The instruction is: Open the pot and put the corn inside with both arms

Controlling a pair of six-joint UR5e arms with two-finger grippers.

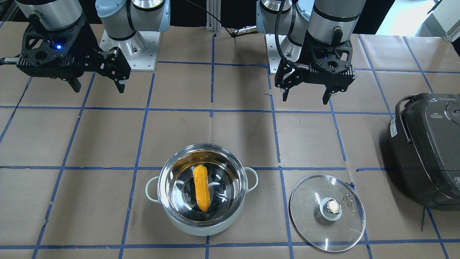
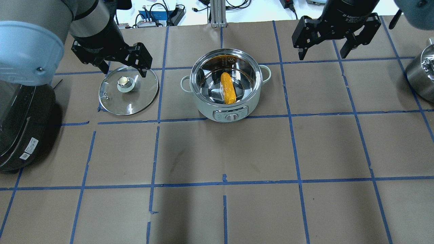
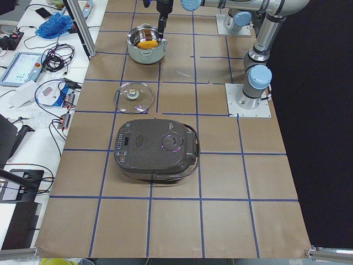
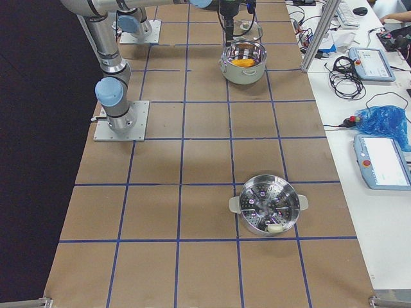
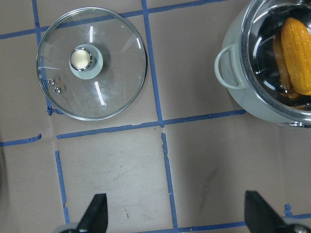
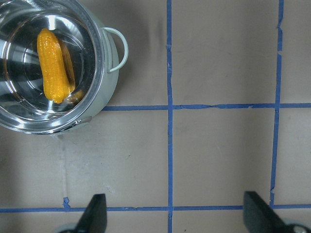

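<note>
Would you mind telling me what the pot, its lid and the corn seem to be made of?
The pot: likely stainless steel, mirror-polished inside, reflecting the corn; pale mint coating outside, perhaps enamel. The lid: clear glass, see-through with glints, metal-looking rim. The corn: probably glossy moulded plastic, uniformly orange-yellow.

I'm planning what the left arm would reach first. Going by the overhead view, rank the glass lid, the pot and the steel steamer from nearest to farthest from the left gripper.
1. Glass lid: on the table's left, closest to the left gripper.
2. Pot: mid-table, further right, corn inside.
3. Steel steamer: at the far right edge.
</note>
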